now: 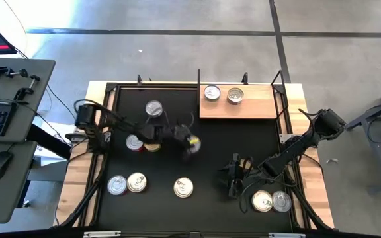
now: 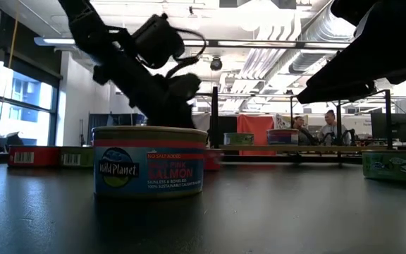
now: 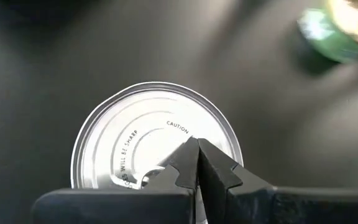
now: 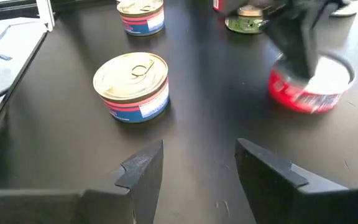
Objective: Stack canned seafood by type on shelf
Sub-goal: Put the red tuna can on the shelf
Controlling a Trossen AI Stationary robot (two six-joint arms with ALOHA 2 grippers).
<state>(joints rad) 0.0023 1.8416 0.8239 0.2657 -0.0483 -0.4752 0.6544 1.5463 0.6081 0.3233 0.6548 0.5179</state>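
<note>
Between the left gripper's (image 3: 197,163) fingers no gap shows: in its wrist view the two dark tips meet in a point directly over the silver lid of a can (image 3: 156,138), with nothing held between them. Whether the tips touch that lid or hover just above it cannot be told. From overhead this gripper sits near the middle of the black mat (image 1: 177,106), over a blurred red-sided tin (image 1: 192,142). Close on its left lie two more tins (image 1: 134,143), and another silver-lidded one (image 1: 153,108) rests farther back. The right gripper (image 4: 199,163) waits low over the mat toward the front right, its fingers spread wide with nothing between them, facing a gold-lidded can with a blue and pink label (image 4: 132,86). Along the front of the mat lie a pair of tins (image 1: 127,184), a single salmon can (image 1: 184,188) and a second pair (image 1: 271,201) beside the right arm. On the wooden shelf (image 1: 263,109) at the back right stand only two cans (image 1: 211,93), side by side and not stacked, one silver-topped and one darker gold. By that count the job looks barely begun: about nine tins are on the mat, and no pile of one kind has been built.
</note>
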